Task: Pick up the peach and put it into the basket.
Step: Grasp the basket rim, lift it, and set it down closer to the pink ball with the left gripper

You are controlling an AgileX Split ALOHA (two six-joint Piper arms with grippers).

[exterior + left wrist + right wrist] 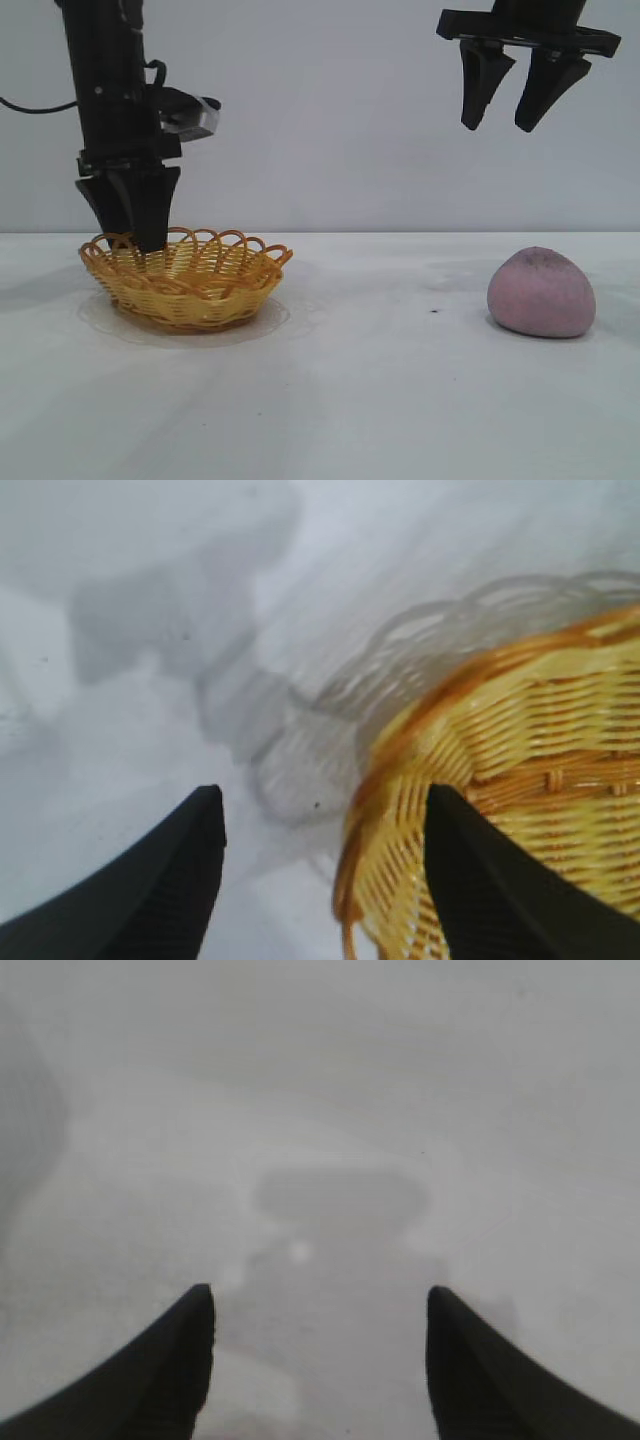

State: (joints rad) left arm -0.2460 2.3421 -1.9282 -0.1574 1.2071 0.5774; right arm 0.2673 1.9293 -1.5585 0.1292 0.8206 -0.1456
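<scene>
Plainly, the biggest risk we see lies with the peach point(541, 292): it is a rounded lump sitting on the bare table point(380, 400) at the right, well apart from the basket point(186, 277) at the left, and a descent that lands off its middle could nudge it into a roll instead of a hold. We judge its matte skin should give some grip, yet a pinch set too high on the curve could squeeze it out. The right hand point(511, 122) hangs high above the table, a little left of the peach, pointing down with its fingers spread; in its own wrist view only bare table shows between them. The left hand point(137, 240) stands upright at the basket's left end, its tips straddling the rim, one inside and one outside, spread apart. A careless lift there could tip the light basket.
</scene>
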